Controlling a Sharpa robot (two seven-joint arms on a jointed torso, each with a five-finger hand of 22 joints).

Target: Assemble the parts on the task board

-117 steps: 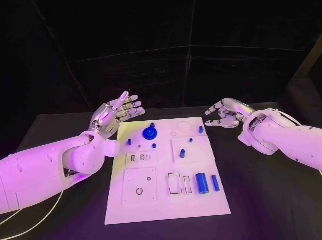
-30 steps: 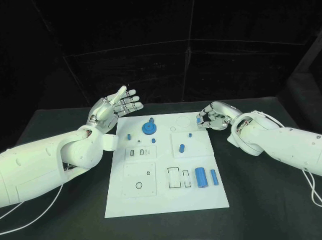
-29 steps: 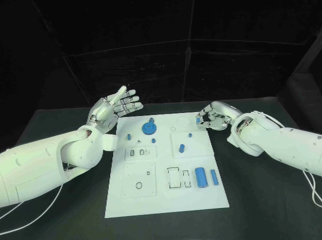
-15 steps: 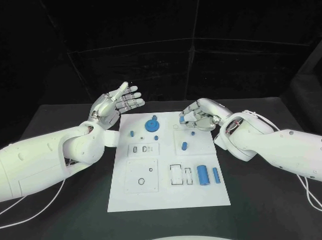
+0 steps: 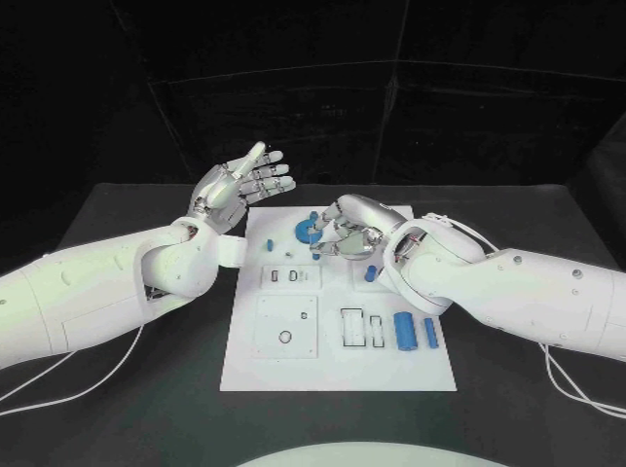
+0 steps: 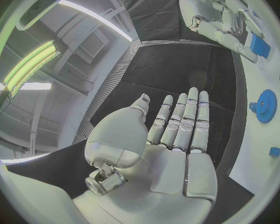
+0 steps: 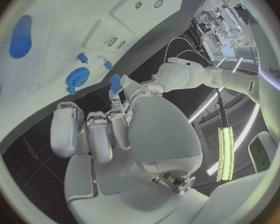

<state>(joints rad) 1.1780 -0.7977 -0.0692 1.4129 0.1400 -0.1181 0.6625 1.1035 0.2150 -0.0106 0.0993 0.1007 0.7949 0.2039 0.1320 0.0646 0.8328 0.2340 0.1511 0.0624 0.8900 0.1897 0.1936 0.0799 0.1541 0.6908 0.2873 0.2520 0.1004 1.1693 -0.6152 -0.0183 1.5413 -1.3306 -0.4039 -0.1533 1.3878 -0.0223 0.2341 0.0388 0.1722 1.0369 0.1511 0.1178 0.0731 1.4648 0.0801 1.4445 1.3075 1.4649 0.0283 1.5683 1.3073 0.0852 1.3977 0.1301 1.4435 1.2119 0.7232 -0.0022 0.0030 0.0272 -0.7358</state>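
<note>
Lying near on the task board (image 5: 338, 375) are two blue cylinders (image 5: 404, 332), w/ a blue gear (image 5: 306, 231) toward its far end. Right hand (image 5: 344, 228) over the far part pinches a small blue part (image 7: 115, 82); left hand (image 5: 239, 183) is raised beside the far-left corner, fingers apart, holding nothing. Partial "ed" lettering on the robot's body in right wrist view.

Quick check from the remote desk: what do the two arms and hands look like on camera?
Both arms are smooth white shells with rounded joint housings. The left hand and right hand are silver, with segmented fingers and pale pads. Thin white cables trail from each arm onto the black table.
</note>
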